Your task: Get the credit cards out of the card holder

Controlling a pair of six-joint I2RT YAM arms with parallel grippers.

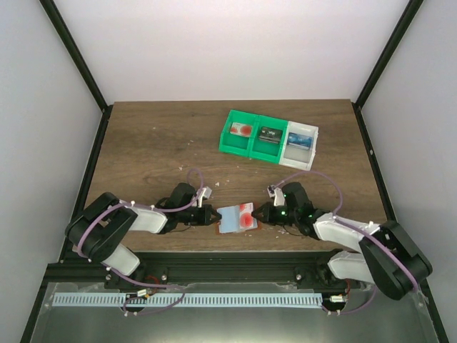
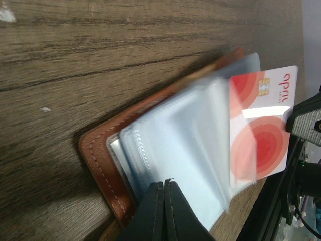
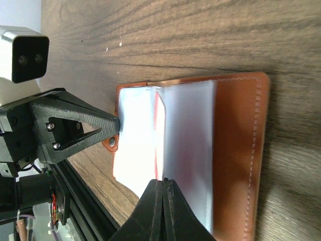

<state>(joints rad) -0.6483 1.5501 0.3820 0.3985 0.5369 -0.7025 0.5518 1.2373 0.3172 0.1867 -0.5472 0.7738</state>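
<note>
The reddish-brown card holder [image 1: 227, 220] lies open near the table's front edge, between my two grippers. Its leather cover [image 2: 95, 150] and pale pockets [image 2: 185, 135] show in the left wrist view. My left gripper [image 1: 213, 215] is shut on the edge of a pale pocket [image 2: 164, 182]. A white card with red round marks [image 2: 261, 140] sticks partly out of a pocket on the right side. My right gripper [image 1: 258, 214] is shut on that card's outer edge [image 3: 164, 181]. No blue card shows in the holder.
A green bin [image 1: 230, 123] and an adjoining white bin [image 1: 313, 151] stand at the back right, with a red-marked card [image 1: 243, 130], a dark card [image 1: 268, 136] and a bluish card [image 1: 300, 140] in them. A black frame rail [image 1: 235, 266] runs along the table's front edge.
</note>
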